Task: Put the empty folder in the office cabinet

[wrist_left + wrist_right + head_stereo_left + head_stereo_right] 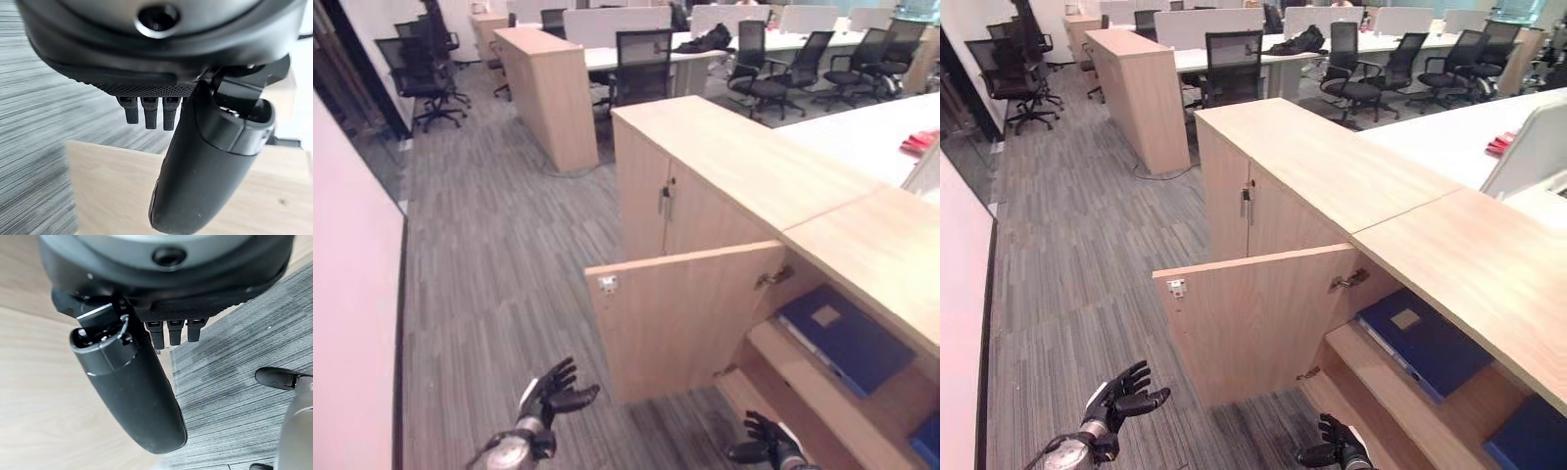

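Note:
A dark blue folder (847, 338) lies flat on the upper shelf inside the light wood office cabinet (862, 235). The cabinet's door (685, 313) stands swung open toward me. My left hand (553, 392) hovers low over the carpet, left of the door, with its fingers spread and holding nothing. My right hand (766, 443) is low at the foot of the opening, below the door's bottom edge, also open and empty. The left wrist view shows straight fingers (149, 112) above the door panel (112, 191). In the right wrist view, the right hand (132, 387) is by the wood.
Another blue folder (1528, 436) sits on the same shelf at the far right. A closed cabinet section (661, 201) adjoins the open one. A separate wood cabinet (548, 88) and black office chairs (641, 64) stand further back, and a pale wall (352, 323) runs along the left.

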Controlling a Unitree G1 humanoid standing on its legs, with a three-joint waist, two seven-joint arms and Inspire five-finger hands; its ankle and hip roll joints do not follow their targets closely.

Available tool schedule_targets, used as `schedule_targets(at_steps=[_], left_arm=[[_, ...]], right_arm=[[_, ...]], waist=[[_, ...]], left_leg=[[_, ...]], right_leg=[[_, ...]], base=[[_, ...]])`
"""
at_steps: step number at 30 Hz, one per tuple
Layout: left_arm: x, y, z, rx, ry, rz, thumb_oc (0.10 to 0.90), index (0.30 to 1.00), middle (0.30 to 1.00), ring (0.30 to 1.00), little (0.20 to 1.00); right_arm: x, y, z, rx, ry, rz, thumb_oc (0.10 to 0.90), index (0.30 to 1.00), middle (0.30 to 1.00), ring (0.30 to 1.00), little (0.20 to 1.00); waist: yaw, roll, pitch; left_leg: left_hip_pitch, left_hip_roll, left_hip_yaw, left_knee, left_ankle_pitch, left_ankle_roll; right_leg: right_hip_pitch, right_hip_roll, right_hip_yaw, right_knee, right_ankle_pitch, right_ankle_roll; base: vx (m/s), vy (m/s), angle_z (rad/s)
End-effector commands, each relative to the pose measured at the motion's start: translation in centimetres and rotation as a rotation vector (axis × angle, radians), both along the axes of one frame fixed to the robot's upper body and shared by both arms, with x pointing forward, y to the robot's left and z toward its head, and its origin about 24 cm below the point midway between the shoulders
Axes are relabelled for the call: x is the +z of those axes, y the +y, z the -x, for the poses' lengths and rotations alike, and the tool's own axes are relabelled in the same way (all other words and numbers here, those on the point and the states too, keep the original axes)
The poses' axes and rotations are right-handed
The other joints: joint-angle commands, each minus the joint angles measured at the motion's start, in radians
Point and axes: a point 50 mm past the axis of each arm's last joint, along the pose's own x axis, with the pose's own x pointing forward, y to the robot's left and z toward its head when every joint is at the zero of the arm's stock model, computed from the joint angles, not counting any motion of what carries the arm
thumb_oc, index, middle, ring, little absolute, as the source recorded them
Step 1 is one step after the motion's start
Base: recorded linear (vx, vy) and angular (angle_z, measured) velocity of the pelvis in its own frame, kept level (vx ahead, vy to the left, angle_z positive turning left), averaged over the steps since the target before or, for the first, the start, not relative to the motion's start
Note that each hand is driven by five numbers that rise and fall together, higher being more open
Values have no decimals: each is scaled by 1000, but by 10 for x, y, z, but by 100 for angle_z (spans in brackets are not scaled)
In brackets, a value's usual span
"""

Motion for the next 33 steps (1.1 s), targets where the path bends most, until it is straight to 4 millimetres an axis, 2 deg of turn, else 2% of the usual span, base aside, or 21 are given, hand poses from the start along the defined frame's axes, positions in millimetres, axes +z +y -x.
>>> schedule_targets(at_steps=[1, 2, 3, 5, 9, 21, 28, 30, 31, 32, 33], left_arm=[[56, 14, -63, -15, -283, -82, 800, 900, 900, 900, 900], [67, 18, -73, -15, -316, -102, 800, 900, 900, 900, 900], [68, 19, -73, -15, -317, -102, 800, 900, 900, 900, 900], [83, 30, -84, -2, -356, -134, 800, 900, 900, 900, 900], [99, 39, -97, 8, -391, -156, 800, 900, 900, 900, 900], [125, 38, -126, -24, -430, -194, 800, 900, 900, 900, 900], [129, 18, -137, -98, -446, -172, 800, 900, 900, 900, 900], [122, -2, -136, -162, -447, -134, 800, 900, 900, 900, 900], [122, -2, -136, -162, -447, -134, 800, 900, 900, 900, 900], [112, -19, -130, -229, -433, -102, 800, 900, 900, 900, 900], [112, -19, -130, -229, -433, -102, 800, 900, 900, 900, 900]], right_arm=[[20, -12, -36, 54, -146, 44, 800, 900, 900, 900, 900], [20, -12, -36, 72, -140, 49, 800, 900, 900, 900, 900], [20, -11, -36, 71, -141, 49, 800, 900, 900, 900, 900], [21, -11, -36, 93, -140, 51, 800, 900, 900, 900, 900], [19, -11, -34, 108, -125, 50, 800, 900, 900, 900, 900], [17, -10, -30, 137, -105, 46, 800, 900, 900, 900, 900], [16, -13, -29, 142, -87, 57, 800, 900, 900, 900, 900], [15, -13, -29, 140, -79, 61, 800, 900, 900, 900, 900], [15, -13, -29, 140, -79, 61, 800, 900, 900, 900, 900], [16, -13, -32, 139, -84, 64, 800, 900, 900, 900, 900], [16, -13, -31, 139, -84, 64, 800, 900, 900, 900, 900]], waist=[[3, 11, -10], [-9, 13, -13], [-8, 13, -12], [-21, 13, -17], [-35, 10, -23], [-72, 6, -31], [-82, 1, -31], [-78, -2, -28], [-78, -2, -28], [-73, -4, -22], [-73, -4, -22]], left_leg=[[53, 8, 59, -3, -80, -34], [57, 12, 72, -3, -81, -35], [57, 12, 73, -3, -81, -35], [60, 16, 95, -3, -81, -38], [65, 19, 111, -3, -83, -39], [70, 20, 130, -3, -85, -42], [68, 17, 127, -3, -89, -39], [68, 15, 124, -3, -91, -36], [68, 15, 124, -3, -91, -36], [68, 13, 124, -3, -92, -32], [68, 13, 124, -3, -92, -32]], right_leg=[[32, -48, -29, 16, -48, 92], [28, -46, -21, 16, -44, 94], [27, -46, -21, 16, -44, 93], [20, -40, -9, 15, -38, 96], [17, -38, -2, 16, -35, 99], [12, -39, 9, 21, -29, 105], [7, -43, 14, 27, -27, 108], [4, -45, 14, 36, -28, 109], [4, -45, 14, 36, -28, 109], [-2, -48, 14, 51, -30, 108], [-2, -48, 15, 51, -31, 109]], base=[[-9, 2, -28], [-5, -3, -22], [-4, -2, -16], [4, 4, -19], [11, 5, -21], [1, 0, -1], [0, 0, 0], [0, 0, 0], [0, 0, 0], [0, 0, 0], [-17, 36, 1]])
